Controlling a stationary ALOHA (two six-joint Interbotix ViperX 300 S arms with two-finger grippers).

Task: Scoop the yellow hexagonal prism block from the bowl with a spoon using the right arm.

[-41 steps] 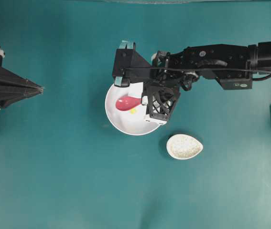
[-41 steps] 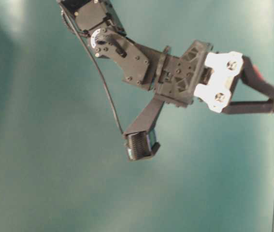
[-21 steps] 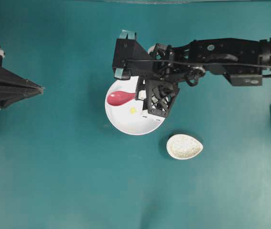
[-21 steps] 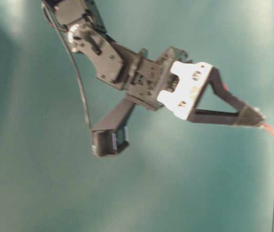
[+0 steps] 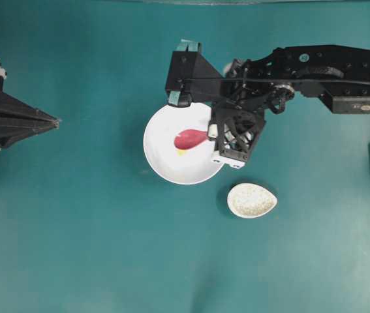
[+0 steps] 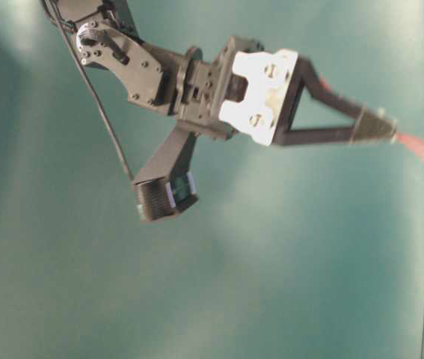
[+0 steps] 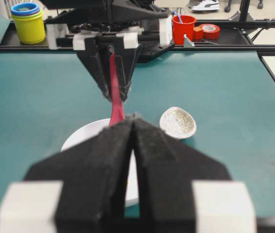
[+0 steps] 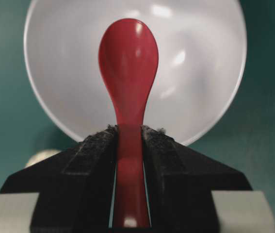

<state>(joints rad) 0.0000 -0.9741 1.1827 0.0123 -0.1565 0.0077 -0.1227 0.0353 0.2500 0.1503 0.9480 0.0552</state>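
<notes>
The white bowl [image 5: 165,163] sits mid-table. My right gripper [image 5: 209,135] is shut on the handle of the pink-red spoon [image 5: 188,138], whose scoop is raised above the bowl. The yellow hexagonal prism block [image 5: 181,152] peeks out at the scoop's lower edge, which is above it, not touching. In the right wrist view the gripper [image 8: 129,130] clamps the spoon [image 8: 127,53] over the bowl [image 8: 200,73], and the block is hidden. My left gripper [image 5: 55,120] is shut and empty at the far left; its wrist view [image 7: 131,119] faces the bowl [image 7: 84,136] and spoon [image 7: 115,92].
A small speckled egg-shaped spoon rest [image 5: 252,200] lies just right of and below the bowl, close to the right wrist. Stacked yellow and blue cups [image 7: 27,22], a red cup [image 7: 184,28] and tape stand beyond the table's far edge.
The right gripper swung the spoon's scoop to the bowl's left side, baring the block, then back right; the scoop is now raised clear of the block. The left arm has not moved.
</notes>
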